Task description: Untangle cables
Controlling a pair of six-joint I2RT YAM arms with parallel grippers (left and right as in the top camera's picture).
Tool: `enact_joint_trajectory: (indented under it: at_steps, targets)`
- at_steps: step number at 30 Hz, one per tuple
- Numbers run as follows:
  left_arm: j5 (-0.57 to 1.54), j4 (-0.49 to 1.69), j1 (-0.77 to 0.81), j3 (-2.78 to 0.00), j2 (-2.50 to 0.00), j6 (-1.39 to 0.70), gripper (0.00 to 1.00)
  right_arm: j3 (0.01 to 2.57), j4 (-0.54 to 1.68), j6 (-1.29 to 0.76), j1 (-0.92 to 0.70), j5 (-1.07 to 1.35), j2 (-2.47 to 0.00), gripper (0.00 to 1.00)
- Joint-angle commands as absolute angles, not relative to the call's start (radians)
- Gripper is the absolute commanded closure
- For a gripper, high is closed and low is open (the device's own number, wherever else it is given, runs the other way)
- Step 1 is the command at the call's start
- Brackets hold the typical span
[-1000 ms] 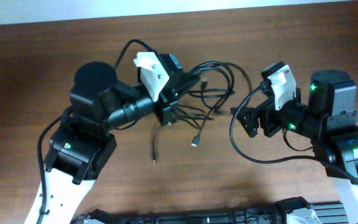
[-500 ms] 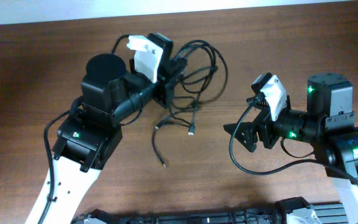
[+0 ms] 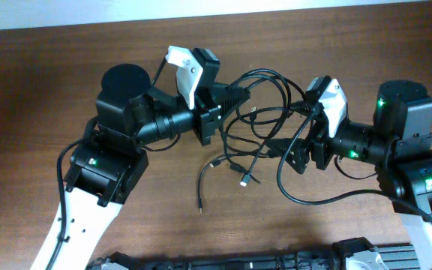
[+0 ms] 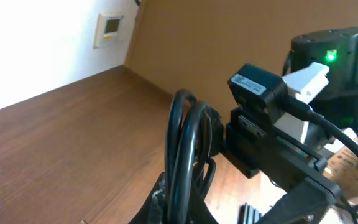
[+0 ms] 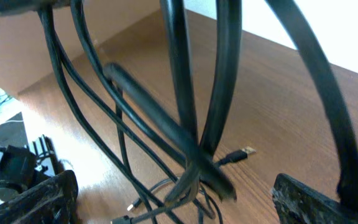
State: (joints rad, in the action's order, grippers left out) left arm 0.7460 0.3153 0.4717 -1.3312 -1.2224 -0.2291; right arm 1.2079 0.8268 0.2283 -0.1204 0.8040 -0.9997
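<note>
The cables are a bunch of thin black cords hanging in loops between the two arms above the wooden table. Loose plug ends hang in the air above the table. My left gripper is shut on the bunch; in the left wrist view the cords rise from between its jaws. My right gripper is open at the right side of the loops. In the right wrist view its fingers are wide apart with several cords hanging between and in front of them, none pinched.
A thicker black wire of the right arm loops over the table below the right gripper. The right arm with its green light stands close in front of the left gripper. A black fixture lies along the near table edge.
My left gripper has swung right with the cable bunch, and the loops and plug ends shifted right with it. My right gripper has moved up and left into the hanging loops.
</note>
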Motion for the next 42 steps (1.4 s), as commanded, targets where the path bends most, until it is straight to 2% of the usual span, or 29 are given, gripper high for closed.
enact_joint_trajectory:
  at_steps: [1, 3, 4, 5, 6, 7, 8, 9, 10, 12, 14, 15, 16, 18, 22, 29, 34, 38, 40, 42]
  targets:
    - [0.854, 0.296, 0.472, -1.345, -1.230, -0.239, 1.00, 1.210, 0.780, 0.201, -0.118, 0.862, -1.002, 0.09]
    - [0.857, 0.295, 0.480, -1.345, -1.230, -0.239, 1.00, 1.210, 0.753, 0.201, -0.118, 0.862, -1.001, 0.47]
    - [0.857, 0.292, 0.482, -1.345, -1.230, -0.239, 0.92, 1.210, 0.748, 0.201, -0.118, 0.865, -1.001, 0.67]
    - [0.857, 0.292, 0.482, -1.345, -1.230, -0.239, 0.84, 1.210, 0.747, 0.201, -0.118, 0.869, -1.001, 0.81]
    - [0.850, 0.292, 0.482, -1.345, -1.230, -0.239, 0.65, 1.210, 0.746, 0.200, -0.118, 0.868, -1.001, 0.96]
    - [0.831, 0.292, 0.482, -1.345, -1.232, -0.239, 0.40, 1.210, 0.744, 0.170, -0.117, 0.868, -1.001, 0.96]
    - [0.810, 0.292, 0.482, -1.345, -1.232, -0.239, 0.29, 1.210, 0.738, 0.138, -0.117, 0.868, -1.001, 0.96]
    - [0.800, 0.292, 0.482, -1.345, -1.231, -0.239, 0.26, 1.210, 0.735, 0.119, -0.117, 0.868, -1.001, 0.96]
    - [0.800, 0.292, 0.482, -1.345, -1.231, -0.239, 0.32, 1.210, 0.732, 0.117, -0.118, 0.868, -1.001, 0.96]
    - [0.800, 0.292, 0.482, -1.345, -1.232, -0.239, 0.32, 1.210, 0.728, 0.114, -0.117, 0.868, -1.001, 0.96]
    - [0.799, 0.293, 0.482, -1.345, -1.232, -0.238, 0.19, 1.210, 0.720, 0.102, -0.117, 0.854, -1.001, 0.96]
    - [0.796, 0.301, 0.482, -1.345, -1.232, -0.236, 0.18, 1.210, 0.711, 0.073, -0.117, 0.830, -1.001, 0.96]
    - [0.796, 0.309, 0.482, -1.345, -1.232, -0.226, 0.12, 1.210, 0.700, 0.045, -0.117, 0.803, -1.000, 0.96]
    - [0.795, 0.371, 0.482, -1.345, -1.231, -0.113, 0.02, 1.214, 0.656, 0.007, -0.117, 0.761, -0.999, 0.96]
    - [0.653, 0.467, 0.482, -1.345, -1.232, -0.047, 0.01, 1.299, 0.612, -0.025, -0.117, 0.713, -0.988, 0.96]
    - [0.622, 0.347, 0.536, -1.345, -1.245, -0.048, 0.01, 1.407, 0.612, -0.028, -0.118, 0.842, -0.988, 0.96]
    - [0.262, 0.310, 0.613, -1.345, -1.302, -0.171, 0.01, 1.407, 0.613, -0.028, -0.118, 0.948, -0.986, 0.96]
    - [0.165, 0.364, 0.616, -1.345, -1.380, -0.167, 0.01, 1.407, 0.565, -0.028, -0.117, 0.946, -0.961, 0.96]
    - [0.109, 0.419, 0.614, -1.345, -1.401, -0.167, 0.01, 1.407, 0.541, -0.028, -0.117, 0.887, -0.942, 0.96]
    - [0.080, 0.480, 0.614, -1.345, -1.399, -0.159, 0.01, 1.407, 0.542, -0.028, -0.117, 0.673, -0.919, 0.96]
